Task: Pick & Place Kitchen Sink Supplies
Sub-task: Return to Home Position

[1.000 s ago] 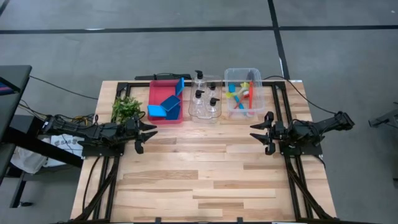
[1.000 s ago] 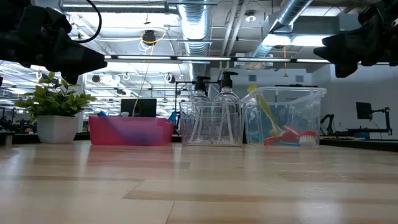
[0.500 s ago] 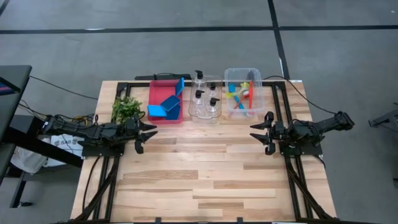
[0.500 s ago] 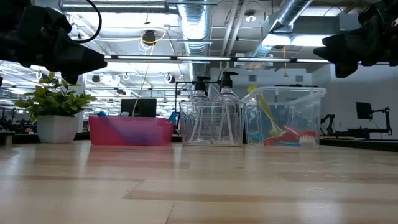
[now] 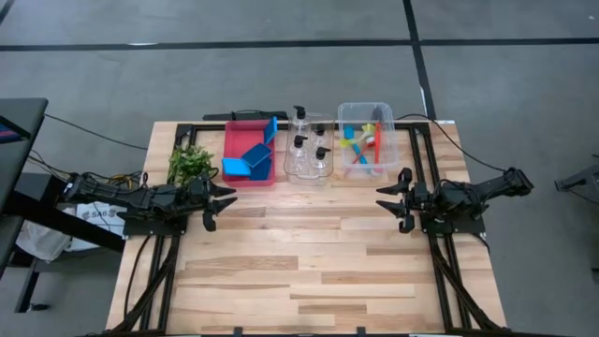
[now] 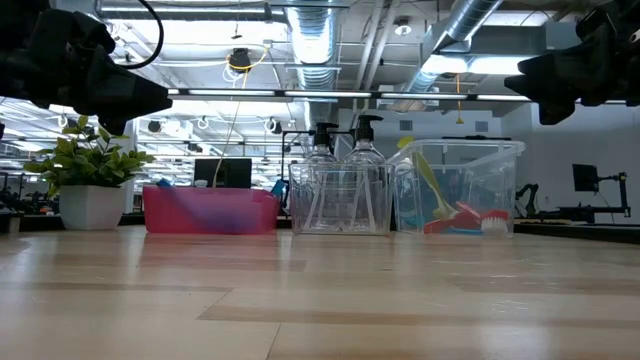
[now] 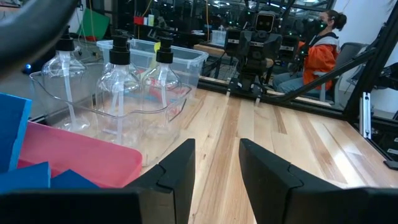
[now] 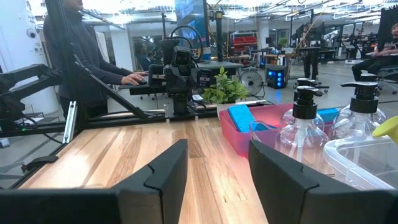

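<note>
Several blue sponges point(image 5: 249, 159) lie in the red tray point(image 5: 233, 177) at the table's far side. Clear pump bottles point(image 5: 307, 150) stand in a clear bin at the middle. Red, blue and yellow-green brushes point(image 5: 364, 142) lean in the clear bin point(image 5: 345, 114) on the right. My left gripper point(image 5: 227, 201) hovers open near the table's left edge, just in front of the tray. My right gripper point(image 5: 386, 198) hovers open at the right edge, in front of the brush bin. Both are empty.
A small green plant in a white pot point(image 5: 190, 164) stands left of the red tray, close to my left gripper. Bare wooden table point(image 5: 309, 253) spreads between the arms and toward the near edge. People sit in the room beyond the table.
</note>
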